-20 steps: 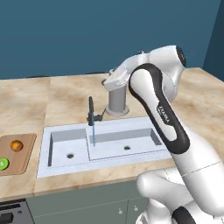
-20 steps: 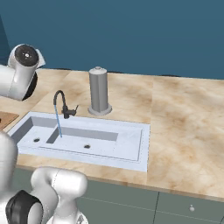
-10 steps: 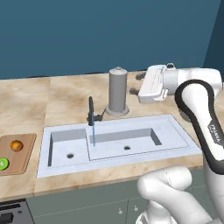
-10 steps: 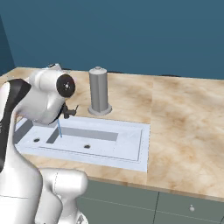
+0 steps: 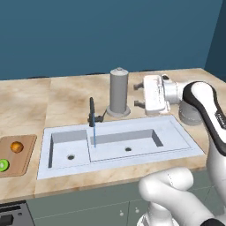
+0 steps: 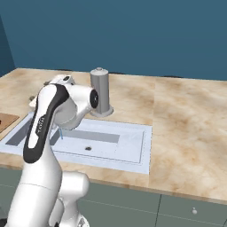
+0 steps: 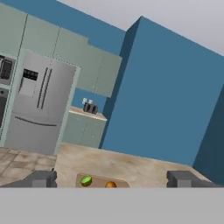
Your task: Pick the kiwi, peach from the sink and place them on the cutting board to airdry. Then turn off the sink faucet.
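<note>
Fingers [image 5: 137, 95] spread wide, holding nothing, hand turned sideways above tabletop [image 5: 66, 95] just right of grey cylinder [image 5: 119, 92]. Kiwi [image 5: 3, 165] and peach [image 5: 16, 147] lie side by side on cutting board [image 5: 20, 159], left of sink [image 5: 117, 145]. Faucet [image 5: 92, 112] upright at sink's back edge, thin blue stream falling into basin

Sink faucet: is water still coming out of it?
Yes, a thin blue stream falls from the sink faucet into the sink.

Matt wooden cutting board [image 5: 17, 155], smooth pale sink [image 5: 176, 137], marbled stone counter [image 5: 66, 97].
</note>
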You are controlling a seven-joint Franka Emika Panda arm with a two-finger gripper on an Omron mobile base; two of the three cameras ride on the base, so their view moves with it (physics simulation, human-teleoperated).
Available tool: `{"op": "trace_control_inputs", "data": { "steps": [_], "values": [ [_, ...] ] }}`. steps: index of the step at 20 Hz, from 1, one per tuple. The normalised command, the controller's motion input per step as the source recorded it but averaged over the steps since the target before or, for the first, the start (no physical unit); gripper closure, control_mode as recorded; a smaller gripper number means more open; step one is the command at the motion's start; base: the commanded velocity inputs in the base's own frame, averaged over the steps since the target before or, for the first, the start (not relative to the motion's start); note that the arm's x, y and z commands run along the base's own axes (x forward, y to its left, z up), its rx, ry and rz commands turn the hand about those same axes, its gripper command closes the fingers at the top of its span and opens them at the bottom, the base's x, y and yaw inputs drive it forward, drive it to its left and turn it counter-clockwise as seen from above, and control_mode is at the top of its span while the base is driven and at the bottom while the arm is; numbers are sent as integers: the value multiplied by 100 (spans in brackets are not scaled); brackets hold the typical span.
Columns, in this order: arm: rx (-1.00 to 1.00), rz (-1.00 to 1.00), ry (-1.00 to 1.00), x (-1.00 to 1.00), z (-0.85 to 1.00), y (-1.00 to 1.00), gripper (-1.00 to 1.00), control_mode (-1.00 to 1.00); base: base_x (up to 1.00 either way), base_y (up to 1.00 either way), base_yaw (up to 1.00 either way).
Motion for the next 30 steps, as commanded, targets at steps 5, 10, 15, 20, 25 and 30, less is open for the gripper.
{"op": "trace_control_inputs", "data": {
  "steps": [5, 10, 15, 20, 25, 30],
  "values": [
    [0, 16, 0, 6, -55, -21, -100, -100, 0, 0, 0],
    [0, 7, 0, 6, -52, 2, -100, -100, 0, 0, 0],
    [0, 0, 0, 7, -38, 4, -100, -100, 0, 0, 0],
    [0, 0, 5, 32, -32, 0, -100, -100, 0, 0, 0],
    [0, 0, 9, 41, -22, -3, -100, -100, 0, 0, 0],
    [0, 4, 10, 42, -22, -16, -100, -100, 0, 0, 0]
  ]
}}
